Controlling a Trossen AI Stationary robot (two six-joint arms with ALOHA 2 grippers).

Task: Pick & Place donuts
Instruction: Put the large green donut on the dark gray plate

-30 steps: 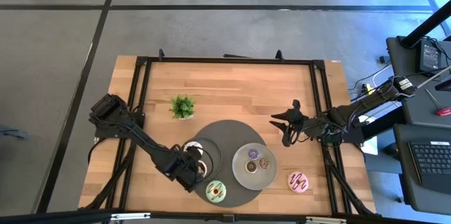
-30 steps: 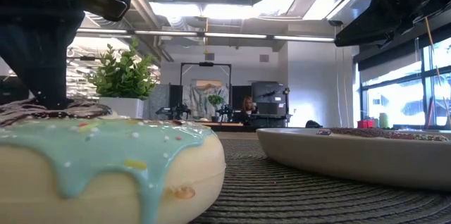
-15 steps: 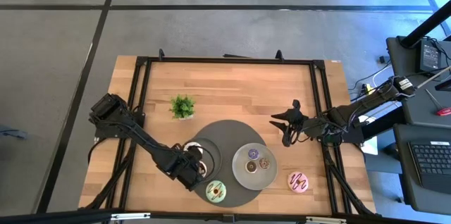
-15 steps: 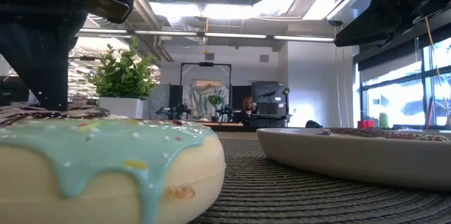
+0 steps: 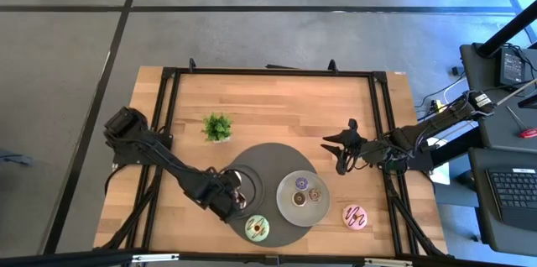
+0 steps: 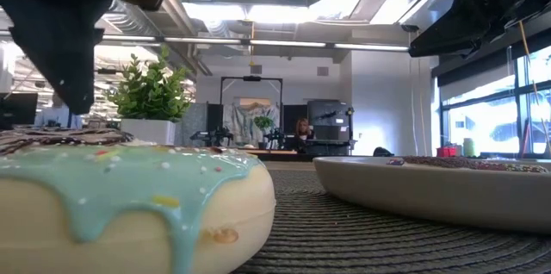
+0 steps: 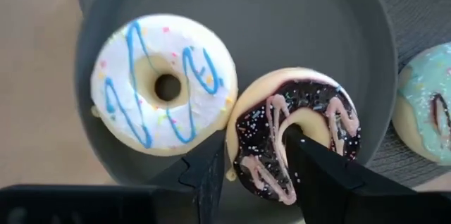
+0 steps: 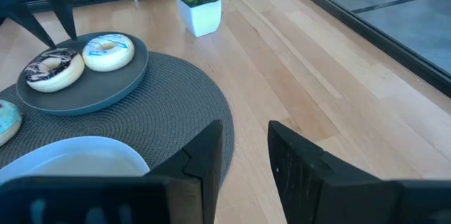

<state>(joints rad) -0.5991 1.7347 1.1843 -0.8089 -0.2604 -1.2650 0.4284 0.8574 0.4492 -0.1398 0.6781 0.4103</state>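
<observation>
A dark grey plate [image 7: 380,76] holds a white iced donut [image 7: 165,83] and a chocolate donut [image 7: 296,136], which lie flat and side by side. My left gripper [image 7: 254,160] hangs open just above the chocolate donut. One finger is over the donut's hole and the other is outside its rim. A pale green donut [image 5: 258,228] lies on the round mat [image 5: 273,166]. Three tiny donuts sit on a lighter plate [image 5: 303,210]. A pink donut [image 5: 356,216] lies on the bare wood. My right gripper [image 5: 340,154] hovers open to the right of the mat.
A small potted plant [image 5: 217,127] stands on the wood beyond the mat's far left. A black frame [image 5: 268,72] runs around the tabletop. Bare wood shows at the far side [image 8: 303,62] and along the left edge.
My left gripper has let go of the chocolate donut and risen straight up off it. The donut stays flat on the dark plate beside the white one. My right arm has kept still.
</observation>
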